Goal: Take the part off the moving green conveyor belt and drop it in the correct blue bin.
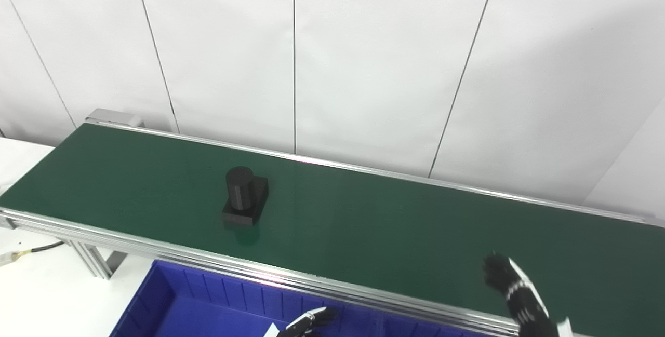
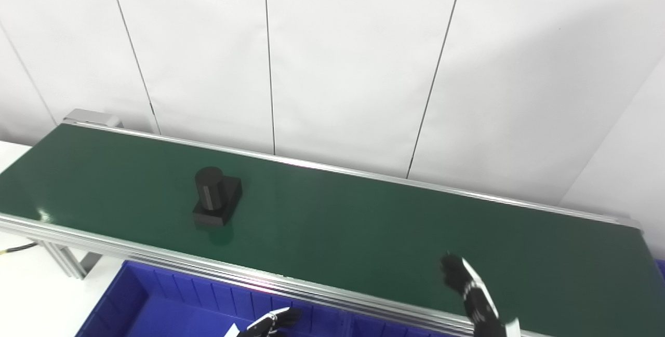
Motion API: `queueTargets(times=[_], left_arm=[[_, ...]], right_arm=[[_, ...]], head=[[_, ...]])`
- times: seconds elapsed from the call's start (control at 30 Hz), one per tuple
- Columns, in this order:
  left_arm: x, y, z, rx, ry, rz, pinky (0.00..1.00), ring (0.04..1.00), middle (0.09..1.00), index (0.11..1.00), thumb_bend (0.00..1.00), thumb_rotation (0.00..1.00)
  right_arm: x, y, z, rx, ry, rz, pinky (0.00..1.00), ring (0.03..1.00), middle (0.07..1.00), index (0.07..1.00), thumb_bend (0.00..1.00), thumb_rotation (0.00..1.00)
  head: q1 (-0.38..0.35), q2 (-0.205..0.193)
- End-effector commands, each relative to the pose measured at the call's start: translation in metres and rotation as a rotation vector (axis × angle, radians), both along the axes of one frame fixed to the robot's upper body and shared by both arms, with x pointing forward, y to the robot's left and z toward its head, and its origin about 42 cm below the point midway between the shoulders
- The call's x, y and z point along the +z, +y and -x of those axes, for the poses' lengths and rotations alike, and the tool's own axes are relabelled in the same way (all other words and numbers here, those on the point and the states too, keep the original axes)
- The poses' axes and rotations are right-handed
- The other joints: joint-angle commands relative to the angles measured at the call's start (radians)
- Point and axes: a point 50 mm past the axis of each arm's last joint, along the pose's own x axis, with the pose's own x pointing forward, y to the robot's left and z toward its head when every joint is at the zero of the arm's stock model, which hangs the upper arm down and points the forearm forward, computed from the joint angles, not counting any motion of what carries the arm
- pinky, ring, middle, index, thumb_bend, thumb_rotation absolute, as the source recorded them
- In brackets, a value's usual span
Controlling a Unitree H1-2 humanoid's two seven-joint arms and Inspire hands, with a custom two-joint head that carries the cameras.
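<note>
Part (image 1: 245, 195) rides the belt (image 1: 363, 223) far from the right hand (image 1: 511, 287), which holds nothing and could miss it.

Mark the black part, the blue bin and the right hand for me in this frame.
black part (image 1: 240, 188), left eye view, side of its upright cylinder.
blue bin (image 1: 218, 291), left eye view, ribbed inner back wall.
right hand (image 2: 460, 276), right eye view, middle of the raised hand over the belt.

Black part (image 2: 215, 196) upright on green belt (image 2: 363, 233) (left half); right hand (image 2: 470, 287) raised.
</note>
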Motion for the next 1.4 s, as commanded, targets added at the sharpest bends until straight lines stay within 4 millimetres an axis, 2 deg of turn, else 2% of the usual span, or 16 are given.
queueTargets(times=[0.0,0.1,0.27,0.33,0.5,0.6,0.7,1.0,1.37], left_arm=[[0.01,-0.002,-0.006,-0.008,-0.057,0.033,0.79,0.854,0.853,0.823,1.0,0.34],[0.011,-0.002,-0.006,-0.01,-0.057,0.036,0.79,0.853,0.855,0.828,1.0,0.34],[0.012,0.0,-0.005,-0.016,-0.059,0.034,0.8,0.859,0.864,0.839,1.0,0.35],[0.012,0.001,-0.005,-0.016,-0.057,0.039,0.81,0.864,0.869,0.839,1.0,0.34],[0.013,0.004,-0.003,-0.018,-0.057,0.035,0.81,0.867,0.871,0.838,1.0,0.35],[0.014,0.005,-0.003,-0.023,-0.058,0.036,0.81,0.863,0.869,0.836,1.0,0.35],[0.015,0.005,-0.003,-0.022,-0.064,0.032,0.8,0.858,0.865,0.835,1.0,0.35],[0.017,0.004,-0.001,-0.022,-0.069,0.038,0.81,0.867,0.867,0.837,1.0,0.35],[0.018,0.0,0.0,-0.025,-0.078,0.035,0.83,0.876,0.873,0.843,1.0,0.35]], right_arm=[[0.021,0.005,-0.013,0.017,-0.067,0.027,0.76,0.814,0.819,0.839,0.91,0.39],[0.026,0.008,-0.022,0.032,-0.065,0.039,0.78,0.817,0.821,0.841,0.88,0.37],[0.027,0.016,-0.042,0.059,-0.014,0.1,0.76,0.804,0.825,0.848,0.87,0.43],[0.027,0.019,-0.047,0.076,0.004,0.125,0.76,0.81,0.832,0.848,0.86,0.42],[0.021,0.039,-0.068,0.118,0.029,0.192,0.74,0.808,0.83,0.838,0.86,0.38],[0.02,0.05,-0.079,0.136,0.042,0.235,0.73,0.81,0.835,0.849,0.88,0.46],[0.021,0.062,-0.091,0.157,0.039,0.259,0.72,0.801,0.83,0.85,0.87,0.47],[0.035,0.09,-0.113,0.188,0.028,0.285,0.75,0.813,0.84,0.852,0.87,0.48],[0.047,0.111,-0.138,0.23,0.036,0.343,0.75,0.825,0.859,0.869,0.88,0.5]], head=[[-0.005,0.003],[-0.007,0.009],[-0.004,0.019],[-0.004,0.025],[-0.009,0.039],[-0.009,0.04],[-0.002,0.048],[0.003,0.059],[0.008,0.08]])
